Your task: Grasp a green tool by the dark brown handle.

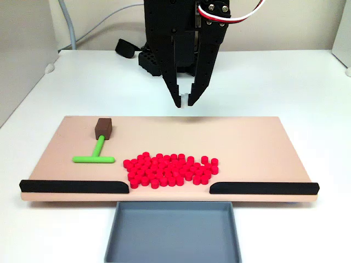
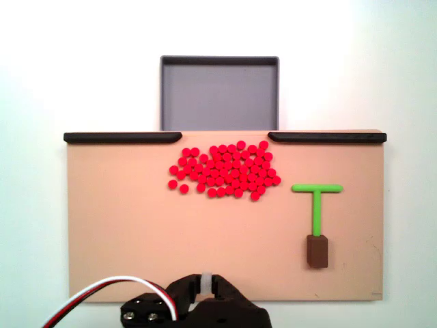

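Observation:
The green tool (image 1: 97,153) lies flat on the left part of the tan board (image 1: 247,142), its crossbar toward the front and its stem pointing back. The dark brown handle (image 1: 103,128) caps the far end of the stem. In the top-down fixed view the green tool (image 2: 317,205) and dark brown handle (image 2: 317,251) lie on the right. My black gripper (image 1: 185,101) hangs over the board's far edge, well to the right of the handle and apart from it. Its fingers are shut with nothing between them. The gripper (image 2: 207,284) also shows at the bottom edge.
A heap of several small red cylinders (image 1: 170,170) fills the board's middle, just right of the tool. Two long black strips (image 1: 74,186) (image 1: 263,188) line the board's front edge with a gap between them. A grey tray (image 1: 173,233) sits beyond that gap.

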{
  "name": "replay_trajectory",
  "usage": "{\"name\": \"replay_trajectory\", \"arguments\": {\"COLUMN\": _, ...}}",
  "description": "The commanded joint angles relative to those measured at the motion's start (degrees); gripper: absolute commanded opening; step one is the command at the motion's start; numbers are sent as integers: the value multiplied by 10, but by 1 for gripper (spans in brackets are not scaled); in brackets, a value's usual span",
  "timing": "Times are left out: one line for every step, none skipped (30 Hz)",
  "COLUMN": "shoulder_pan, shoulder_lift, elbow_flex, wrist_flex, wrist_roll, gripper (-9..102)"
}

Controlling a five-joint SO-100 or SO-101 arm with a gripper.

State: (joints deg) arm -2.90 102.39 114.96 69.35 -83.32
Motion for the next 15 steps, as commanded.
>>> {"name": "replay_trajectory", "arguments": {"shoulder_pan": 5, "shoulder_lift": 5, "elbow_flex": -15, "wrist_flex": 2, "wrist_roll": 5, "gripper": 0}}
{"name": "replay_trajectory", "arguments": {"shoulder_pan": 5, "shoulder_lift": 5, "elbow_flex": -14, "wrist_flex": 2, "wrist_roll": 5, "gripper": 0}}
{"name": "replay_trajectory", "arguments": {"shoulder_pan": 5, "shoulder_lift": 5, "elbow_flex": -14, "wrist_flex": 2, "wrist_roll": 3, "gripper": 0}}
{"name": "replay_trajectory", "arguments": {"shoulder_pan": 5, "shoulder_lift": 5, "elbow_flex": -13, "wrist_flex": 2, "wrist_roll": -2, "gripper": 0}}
{"name": "replay_trajectory", "arguments": {"shoulder_pan": 5, "shoulder_lift": 5, "elbow_flex": -13, "wrist_flex": 2, "wrist_roll": -3, "gripper": 0}}
{"name": "replay_trajectory", "arguments": {"shoulder_pan": 5, "shoulder_lift": 5, "elbow_flex": -13, "wrist_flex": 2, "wrist_roll": -4, "gripper": 0}}
{"name": "replay_trajectory", "arguments": {"shoulder_pan": 5, "shoulder_lift": 5, "elbow_flex": -13, "wrist_flex": 2, "wrist_roll": -6, "gripper": 0}}
{"name": "replay_trajectory", "arguments": {"shoulder_pan": 5, "shoulder_lift": 5, "elbow_flex": -12, "wrist_flex": 2, "wrist_roll": -11, "gripper": 0}}
{"name": "replay_trajectory", "arguments": {"shoulder_pan": 4, "shoulder_lift": 5, "elbow_flex": -11, "wrist_flex": 2, "wrist_roll": -12, "gripper": 0}}
{"name": "replay_trajectory", "arguments": {"shoulder_pan": 4, "shoulder_lift": 5, "elbow_flex": -11, "wrist_flex": 2, "wrist_roll": -12, "gripper": 0}}
{"name": "replay_trajectory", "arguments": {"shoulder_pan": 4, "shoulder_lift": 5, "elbow_flex": -11, "wrist_flex": 2, "wrist_roll": -12, "gripper": 0}}
{"name": "replay_trajectory", "arguments": {"shoulder_pan": 5, "shoulder_lift": 5, "elbow_flex": -11, "wrist_flex": 2, "wrist_roll": -13, "gripper": 0}}
{"name": "replay_trajectory", "arguments": {"shoulder_pan": 5, "shoulder_lift": 7, "elbow_flex": -11, "wrist_flex": 2, "wrist_roll": -15, "gripper": 0}}
{"name": "replay_trajectory", "arguments": {"shoulder_pan": 6, "shoulder_lift": 9, "elbow_flex": -13, "wrist_flex": 2, "wrist_roll": -18, "gripper": 0}}
{"name": "replay_trajectory", "arguments": {"shoulder_pan": 8, "shoulder_lift": 10, "elbow_flex": -18, "wrist_flex": 2, "wrist_roll": -19, "gripper": 0}}
